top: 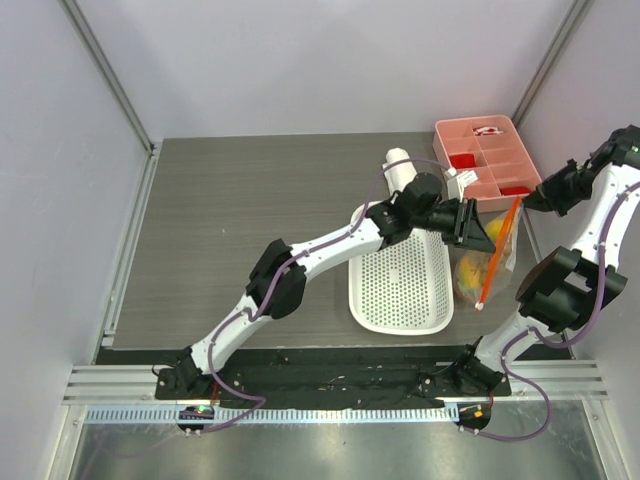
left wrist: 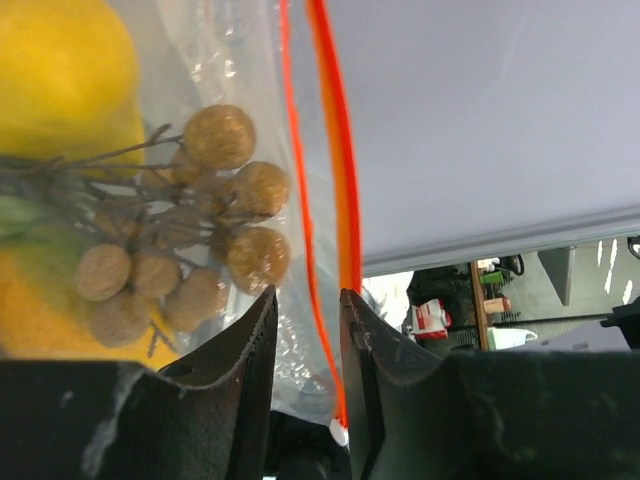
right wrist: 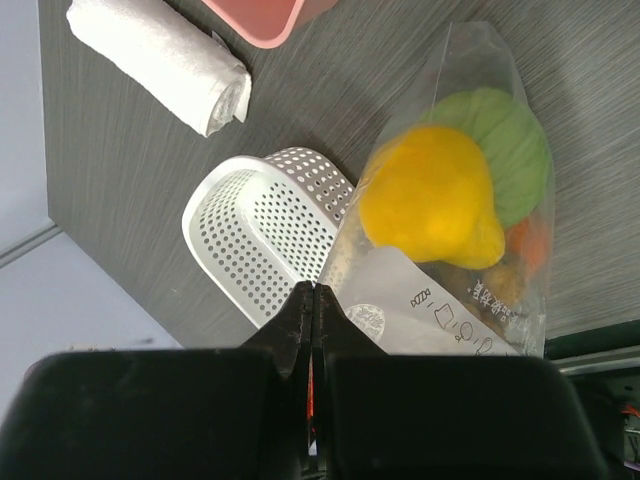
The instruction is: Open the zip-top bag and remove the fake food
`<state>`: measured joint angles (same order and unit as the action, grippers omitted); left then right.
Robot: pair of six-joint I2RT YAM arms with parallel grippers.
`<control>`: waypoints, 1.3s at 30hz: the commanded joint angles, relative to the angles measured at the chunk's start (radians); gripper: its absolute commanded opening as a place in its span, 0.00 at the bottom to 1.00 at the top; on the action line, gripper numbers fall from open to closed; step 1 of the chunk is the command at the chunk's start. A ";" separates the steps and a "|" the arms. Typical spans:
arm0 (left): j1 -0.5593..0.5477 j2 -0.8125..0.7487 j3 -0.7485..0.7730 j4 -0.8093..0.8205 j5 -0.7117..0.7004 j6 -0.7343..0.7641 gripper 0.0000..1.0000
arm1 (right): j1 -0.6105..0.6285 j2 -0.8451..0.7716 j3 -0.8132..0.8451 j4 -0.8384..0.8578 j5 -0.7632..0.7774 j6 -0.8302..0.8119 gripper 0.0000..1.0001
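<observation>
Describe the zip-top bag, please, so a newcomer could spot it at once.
Start at the pink compartment tray at the far right of the table. Just nearer than it, right of the white perforated basket, is the zip-top bag. It alone is clear plastic, with an orange-red zip strip and yellow fruit inside.

On the dark grey wood-grain tabletop point(top: 250, 200), right of centre, a white perforated plastic basket point(top: 400, 285), open side up, long axis running near to far. Just beyond its far end, a rolled white cloth towel point(top: 402, 162), lying at an angle. Further right, in the far corner, a pink plastic compartment tray point(top: 497, 158), with red pieces in some sections and a white-and-red item in a far one.
</observation>
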<state>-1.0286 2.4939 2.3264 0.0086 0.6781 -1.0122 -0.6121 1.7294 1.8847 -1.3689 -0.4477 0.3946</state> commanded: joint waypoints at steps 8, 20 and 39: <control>-0.028 0.057 0.114 0.088 0.014 -0.075 0.27 | 0.026 -0.076 -0.001 -0.036 -0.020 -0.002 0.01; -0.025 -0.004 0.022 0.122 0.027 -0.051 0.36 | 0.043 -0.082 -0.010 -0.045 -0.022 -0.013 0.01; -0.007 -0.046 -0.018 0.140 -0.034 -0.063 0.41 | 0.045 -0.070 -0.007 -0.047 -0.036 -0.017 0.01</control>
<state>-1.0447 2.4916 2.2875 0.1200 0.6590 -1.0805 -0.5713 1.6966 1.8679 -1.3640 -0.4557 0.3939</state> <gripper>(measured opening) 0.347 0.016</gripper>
